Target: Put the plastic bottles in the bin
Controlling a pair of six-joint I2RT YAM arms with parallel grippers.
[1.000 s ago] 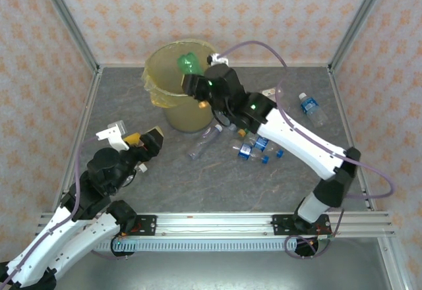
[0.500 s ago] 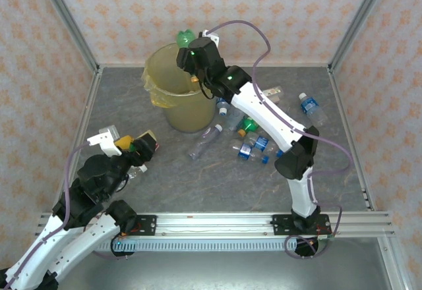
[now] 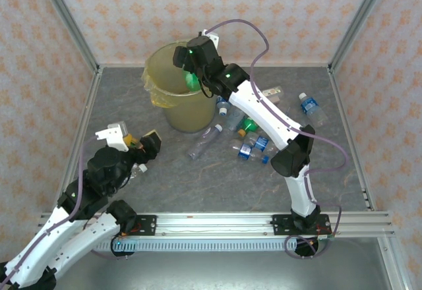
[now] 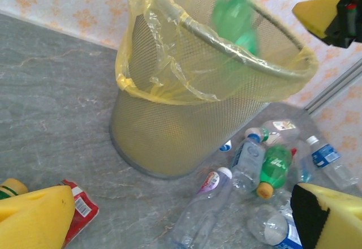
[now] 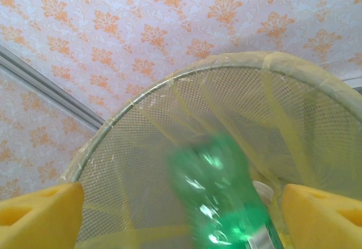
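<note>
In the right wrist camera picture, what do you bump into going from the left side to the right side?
yellow foam fingertip → blurry green plastic bottle, in front of the round mesh bin lined with a yellow bag → other yellow foam fingertip

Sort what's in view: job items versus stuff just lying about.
Job: bin; blurred green bottle in its mouth; clear bottle; green orange-capped bottle; blue-labelled bottles; lone bottle far right.
Lying about: red-labelled item, near left; cannot tell whether it is a bottle.
</note>
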